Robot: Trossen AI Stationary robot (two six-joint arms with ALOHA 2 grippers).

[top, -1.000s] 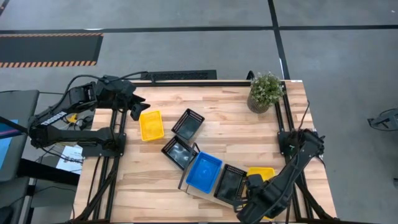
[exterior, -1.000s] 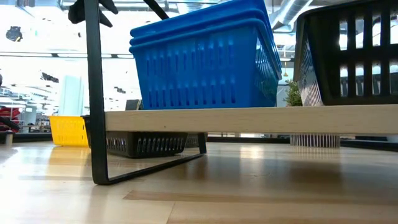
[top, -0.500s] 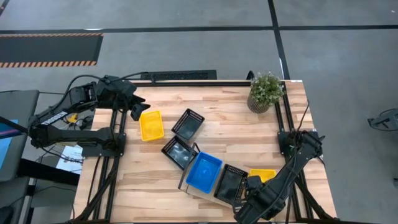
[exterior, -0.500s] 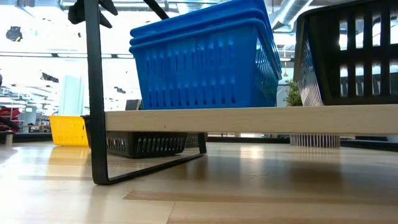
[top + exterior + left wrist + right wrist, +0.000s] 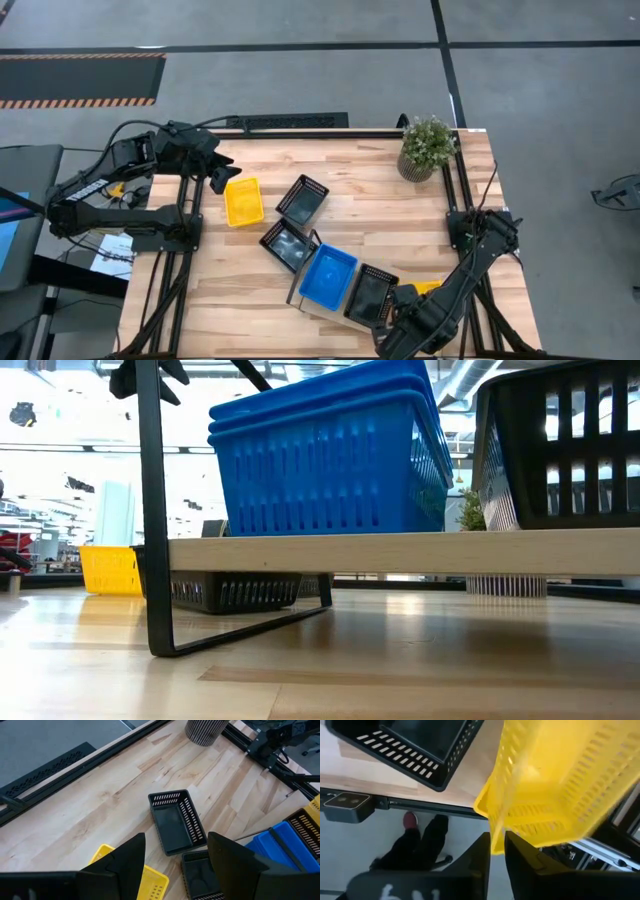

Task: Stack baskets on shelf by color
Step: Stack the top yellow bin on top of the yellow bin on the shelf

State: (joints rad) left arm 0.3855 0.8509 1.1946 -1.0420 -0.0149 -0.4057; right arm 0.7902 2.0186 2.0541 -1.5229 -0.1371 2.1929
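Observation:
The shelf [image 5: 312,302] lies near the table's near edge. It carries a stack of blue baskets [image 5: 327,275] and a black basket [image 5: 370,293], which also show in the low view as the blue stack [image 5: 320,460] and black basket [image 5: 560,450]. My right gripper [image 5: 400,298] is at the shelf's right end, opening at a yellow basket [image 5: 430,287] that the arm mostly hides. My left gripper [image 5: 220,180] hangs open over the far left, beside another yellow basket [image 5: 243,200]. Two black baskets [image 5: 302,199] [image 5: 288,244] rest on the tabletop. My right gripper [image 5: 497,840] is letting go of the yellow basket's slotted wall at a corner [image 5: 496,822]; the wall's edge runs down between the two fingers [image 5: 482,852]. The basket [image 5: 560,780] is tilted. Whether any part of it rests on the shelf I cannot tell.
A potted plant [image 5: 427,145] stands at the far right corner. The shelf's black end frame [image 5: 150,510] stands at its left end. Bare tabletop [image 5: 370,215] lies between the plant and the shelf. Past the near edge a person's legs [image 5: 420,845] show on the floor.
My right gripper has drawn the yellow basket a little toward the table's near edge and the black basket on the shelf, so that the arm now covers more of it. The left arm has kept still.

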